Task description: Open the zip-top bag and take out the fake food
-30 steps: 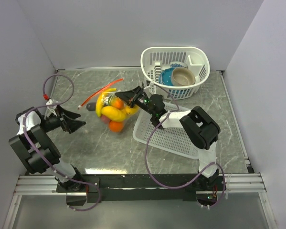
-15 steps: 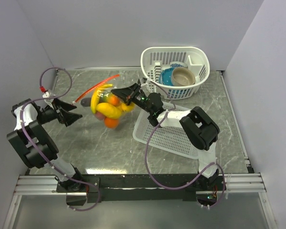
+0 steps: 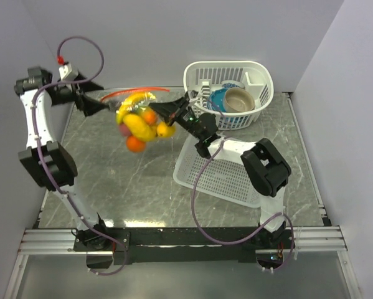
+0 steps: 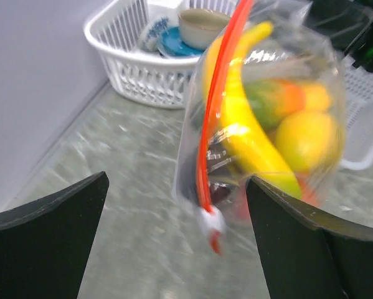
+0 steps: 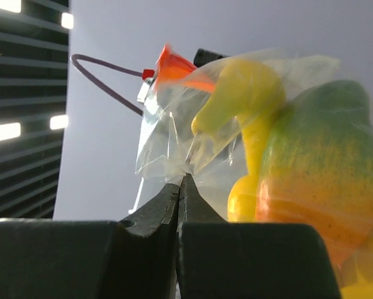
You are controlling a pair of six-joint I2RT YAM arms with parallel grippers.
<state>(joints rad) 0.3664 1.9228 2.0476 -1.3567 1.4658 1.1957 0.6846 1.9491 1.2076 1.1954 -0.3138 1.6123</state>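
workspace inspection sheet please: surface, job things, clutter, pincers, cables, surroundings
surface: grey marbled table, no loose food seen on it
job's things: clear bag with red zipper strip; toy food inside it
clutter: deep white basket holding blue bowl and tan bowl; flat white basket in front of it
pincers: right pincer shut on the bag's film; left pincer open, zipper strip between its fingers
cables: purple cable looped at the left arm, another at the right
surroundings: plain grey walls, dark slatted ceiling with bright lights
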